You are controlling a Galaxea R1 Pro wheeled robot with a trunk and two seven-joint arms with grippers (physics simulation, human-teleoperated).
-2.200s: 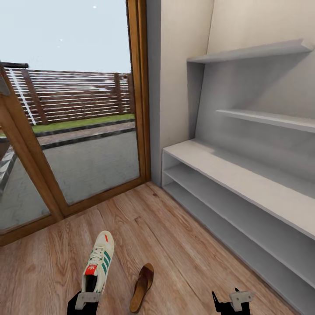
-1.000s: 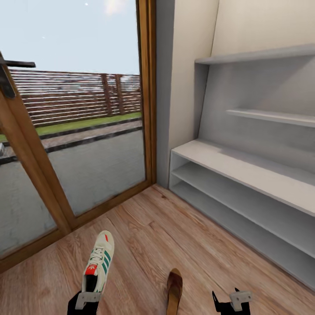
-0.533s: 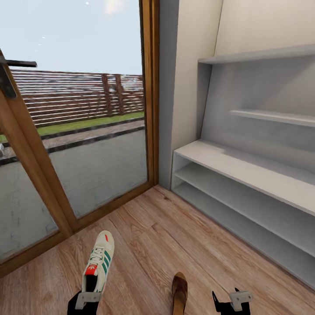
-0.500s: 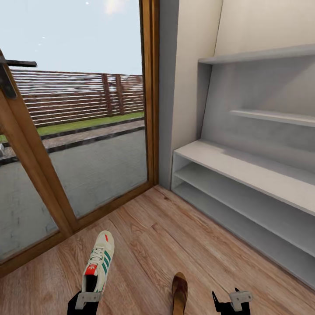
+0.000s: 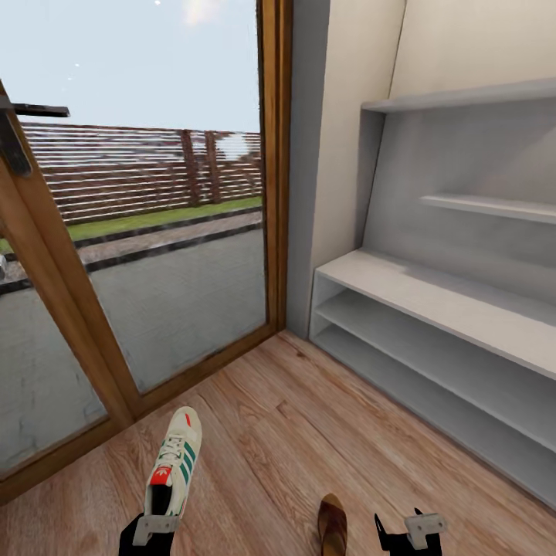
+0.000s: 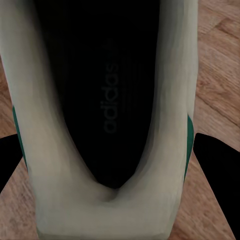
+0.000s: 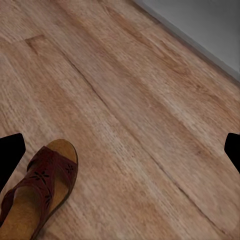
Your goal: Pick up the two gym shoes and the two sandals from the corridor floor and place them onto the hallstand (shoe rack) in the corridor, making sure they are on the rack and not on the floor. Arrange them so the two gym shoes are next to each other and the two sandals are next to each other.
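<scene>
corridor floor (image 5: 309, 417) of wood plank runs to the hallstand (image 5: 432, 309) on the right, white, shelves bare. glazed door (image 5: 147, 255) ahead on the left. gym shoe (image 5: 174, 463) pinched at the heel by the left end effector (image 5: 150, 533), toe pointing away, held off the floor. sandal (image 7: 37, 192) flat on the floor, just beside the right end effector (image 5: 409, 533), which is spread wide with nothing between its fingers.

Wood-plank corridor floor (image 5: 293, 432), one brown sandal (image 5: 333, 525) lying on it
</scene>
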